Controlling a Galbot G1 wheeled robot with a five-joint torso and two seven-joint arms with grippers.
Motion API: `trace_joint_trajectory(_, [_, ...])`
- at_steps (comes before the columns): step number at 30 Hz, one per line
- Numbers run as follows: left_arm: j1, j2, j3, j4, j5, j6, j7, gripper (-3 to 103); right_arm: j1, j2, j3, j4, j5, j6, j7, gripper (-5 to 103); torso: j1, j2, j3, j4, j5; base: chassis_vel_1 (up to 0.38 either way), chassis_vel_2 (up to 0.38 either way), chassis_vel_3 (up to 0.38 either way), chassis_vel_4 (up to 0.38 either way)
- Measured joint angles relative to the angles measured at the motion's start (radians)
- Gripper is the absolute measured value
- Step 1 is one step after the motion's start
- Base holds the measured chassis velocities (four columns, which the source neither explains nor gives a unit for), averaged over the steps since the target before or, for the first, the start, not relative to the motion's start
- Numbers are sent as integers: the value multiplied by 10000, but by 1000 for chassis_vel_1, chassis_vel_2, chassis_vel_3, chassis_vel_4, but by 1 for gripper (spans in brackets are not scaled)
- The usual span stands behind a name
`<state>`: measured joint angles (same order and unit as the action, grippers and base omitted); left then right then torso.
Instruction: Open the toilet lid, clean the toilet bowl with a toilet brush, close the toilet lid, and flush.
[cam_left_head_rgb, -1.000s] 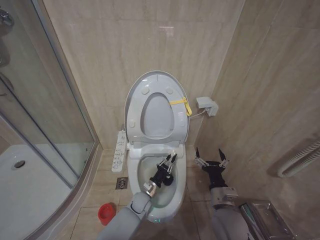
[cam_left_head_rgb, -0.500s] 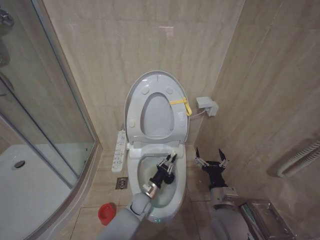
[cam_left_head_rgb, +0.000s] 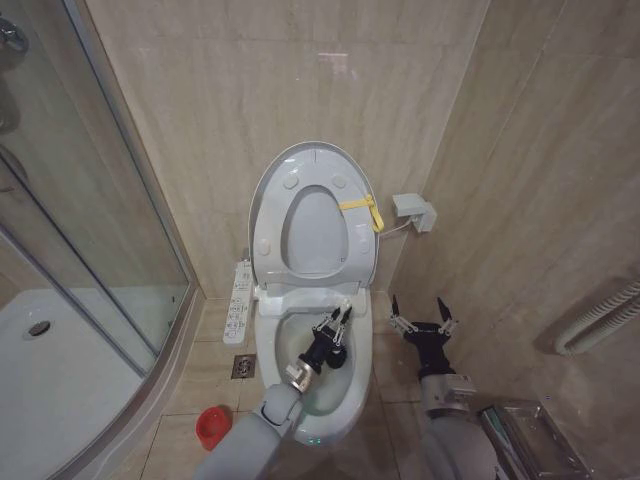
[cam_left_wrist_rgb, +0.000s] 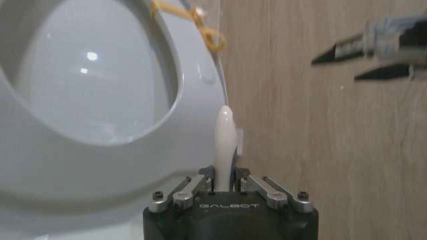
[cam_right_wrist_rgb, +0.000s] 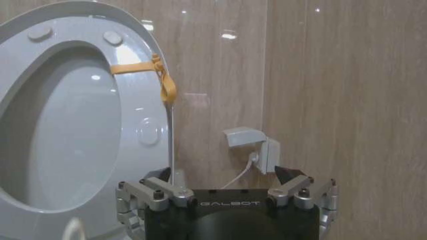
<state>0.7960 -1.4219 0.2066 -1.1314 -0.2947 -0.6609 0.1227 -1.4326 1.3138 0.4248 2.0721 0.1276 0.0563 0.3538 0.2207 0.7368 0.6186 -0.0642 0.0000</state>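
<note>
Toilet brush's (cam_left_wrist_rgb: 223, 145) thin white stick sits in left end effector (cam_left_head_rgb: 340, 322).

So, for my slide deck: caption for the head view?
Left gripper holds the toilet brush over the toilet bowl, toilet lid raised.

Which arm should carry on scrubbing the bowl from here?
Left. The left gripper is already over the toilet bowl, shut on the toilet brush handle. The right gripper hangs open beside the toilet, holding nothing.
</note>
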Motion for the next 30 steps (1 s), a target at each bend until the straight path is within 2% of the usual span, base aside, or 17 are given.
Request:
trace_joint_trajectory(4, [-38,-49,-147,626,14,19,13,19,0,0,1,0,0,0,0,100,0,0,0,3,0,0,0,0,0])
trace_joint_trajectory(7, [-13,23,-259,596,144,-25,1,19,0,0,0,0,0,0,-1,100,0,-1,0,3,-1,0,0,0,0])
trace_joint_trajectory(9, [120,148,-445,170,813,-369,12,19,0,0,0,0,0,0,-1,100,1,-1,1,3,0,0,0,0,0])
trace_joint_trajectory(11, [246,202,-527,-186,1092,-467,-9,19,0,1,0,0,0,0,0,100,0,0,0,2,1,0,0,0,0])
trace_joint_trajectory(14, [435,204,-624,-629,1287,-440,-154,19,0,0,0,0,0,0,-1,100,1,-1,1,2,0,0,0,0,0])
trace_joint_trajectory(17, [719,-30,-866,-1157,1633,-252,-661,19,0,1,0,0,0,0,-1,100,0,-1,0,2,-1,0,0,0,0])
trace_joint_trajectory(19, [803,-85,-899,-1308,1731,-232,-773,19,0,0,0,0,0,0,-1,100,0,0,0,1,-1,0,0,0,0])
trace_joint_trajectory(22, [999,-119,-919,-1696,2142,-266,-874,19,0,0,0,-1,0,0,0,100,0,-1,0,1,0,0,0,0,0])
trace_joint_trajectory(24, [1150,-81,-899,-1994,2813,-501,-878,19,0,0,0,-1,0,0,0,100,0,0,0,3,1,0,0,0,0])
trace_joint_trajectory(30, [1332,-28,-714,-2224,3063,-684,-866,19,0,0,0,-1,0,0,0,100,0,0,0,2,0,0,0,0,0])
